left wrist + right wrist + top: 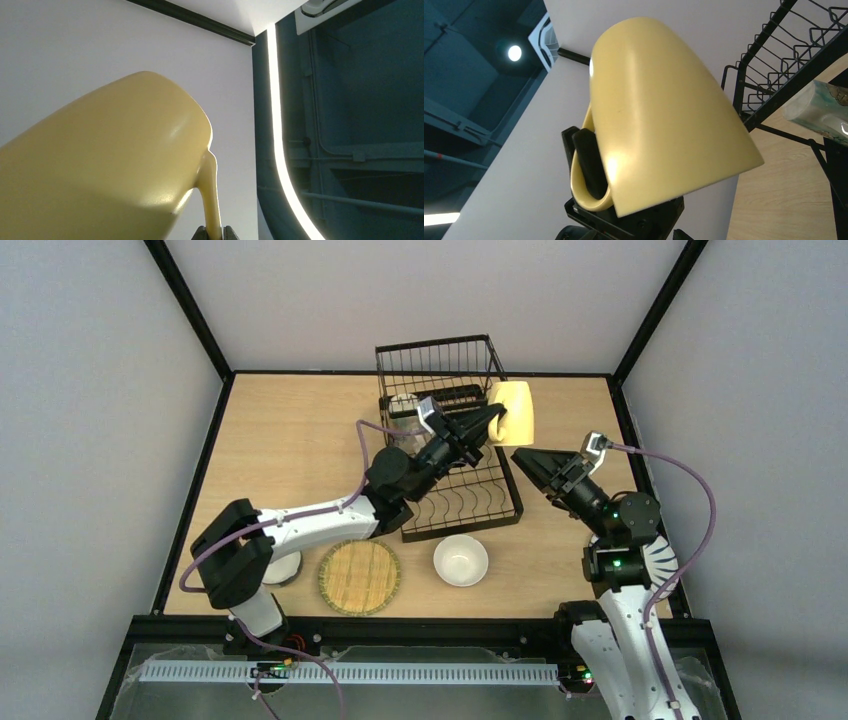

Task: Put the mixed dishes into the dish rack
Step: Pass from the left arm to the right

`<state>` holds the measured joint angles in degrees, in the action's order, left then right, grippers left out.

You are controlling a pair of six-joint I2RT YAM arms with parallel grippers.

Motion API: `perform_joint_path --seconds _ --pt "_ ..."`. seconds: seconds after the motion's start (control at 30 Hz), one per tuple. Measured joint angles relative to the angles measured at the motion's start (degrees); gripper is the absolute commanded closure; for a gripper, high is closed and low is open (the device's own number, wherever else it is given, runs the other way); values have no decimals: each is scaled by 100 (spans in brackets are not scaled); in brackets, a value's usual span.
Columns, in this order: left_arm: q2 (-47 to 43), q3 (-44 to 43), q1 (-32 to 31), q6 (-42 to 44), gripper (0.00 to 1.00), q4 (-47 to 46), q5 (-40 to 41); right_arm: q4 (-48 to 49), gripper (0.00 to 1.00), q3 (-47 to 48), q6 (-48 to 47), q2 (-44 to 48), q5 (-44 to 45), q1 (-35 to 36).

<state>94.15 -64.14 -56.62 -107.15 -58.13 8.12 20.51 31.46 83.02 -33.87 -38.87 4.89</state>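
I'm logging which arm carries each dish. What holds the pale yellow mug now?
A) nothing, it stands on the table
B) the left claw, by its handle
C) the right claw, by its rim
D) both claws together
B: the left claw is shut on the handle of the pale yellow mug, up beside the dish rack; the right claw stands open, holding nothing.

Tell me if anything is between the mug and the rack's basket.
Nothing visible. The left tool holds the mug by its handle beside the basket's right edge; the tumbler sits further left in the rack.
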Motion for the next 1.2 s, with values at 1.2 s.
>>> perform_joint_path --seconds 1.2 --pt "282 -2 -291 -155 98 -210 -286 1303 34 -267 748 -564 706 72"
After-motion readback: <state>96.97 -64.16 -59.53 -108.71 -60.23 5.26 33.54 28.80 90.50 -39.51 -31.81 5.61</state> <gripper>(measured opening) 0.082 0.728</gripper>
